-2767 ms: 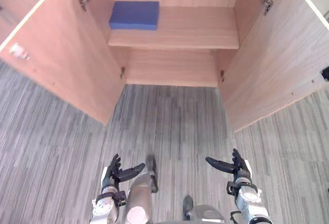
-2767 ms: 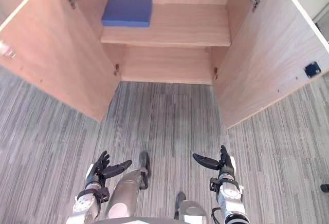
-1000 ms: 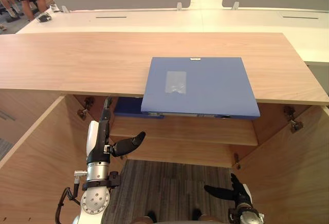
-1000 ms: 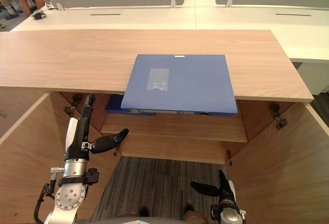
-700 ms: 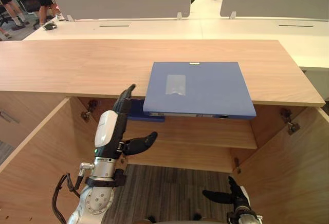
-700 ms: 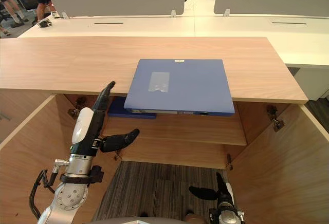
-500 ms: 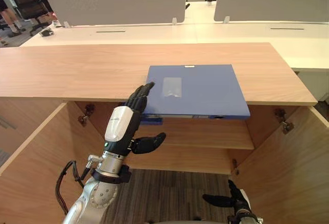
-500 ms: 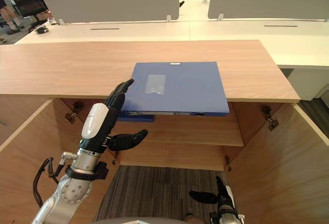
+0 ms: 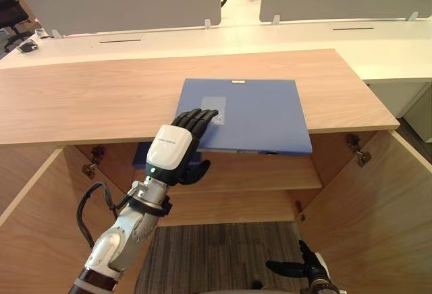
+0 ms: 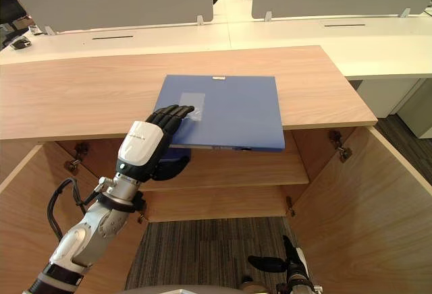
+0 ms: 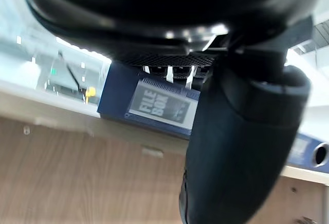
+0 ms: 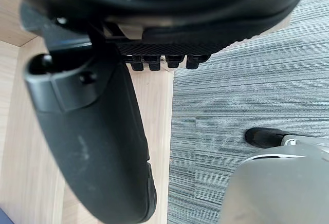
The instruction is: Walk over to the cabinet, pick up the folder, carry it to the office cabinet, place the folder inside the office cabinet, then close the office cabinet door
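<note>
Currently in hand: the pick-up of the flat blue plastic folder (image 9: 256, 115); judged barely begun, with carrying, placing and door closing all outstanding.
Folder: lies flat on the light wooden cabinet top (image 9: 81, 105), right of centre, its near edge overhanging the top's near edge; not lifted.
Left hand: the dark left hand (image 9: 177, 149) is at the folder's near left corner. Its fingers (image 9: 199, 117) lie slightly bent on the cover and the thumb (image 9: 192, 171) is spread below the overhang. The left wrist view shows the folder in the gap between them. No pinch is made; it holds nothing.
Right hand: the dark right hand (image 9: 297, 267) hangs low over the grey carpet (image 9: 202, 267), fingers relaxed, empty.
Cabinet below: doors stand open, the right door (image 9: 378, 213) swung wide. A second blue folder (image 9: 140, 157) lies at the left of the inner wooden shelf (image 9: 270, 176).
Method advised: bring the thumb up under the overhanging edge, close firmly, then draw the folder nearward before lifting. A corner grip on a wide flat item invites sagging or twisting; the right hand could support the right side.
Change from half a second earlier: the fingertips then only reached the corner; they now lie across the cover. The folder has turned slightly on the top. The right hand remains low. The whole view has shifted, so the camera moved.
</note>
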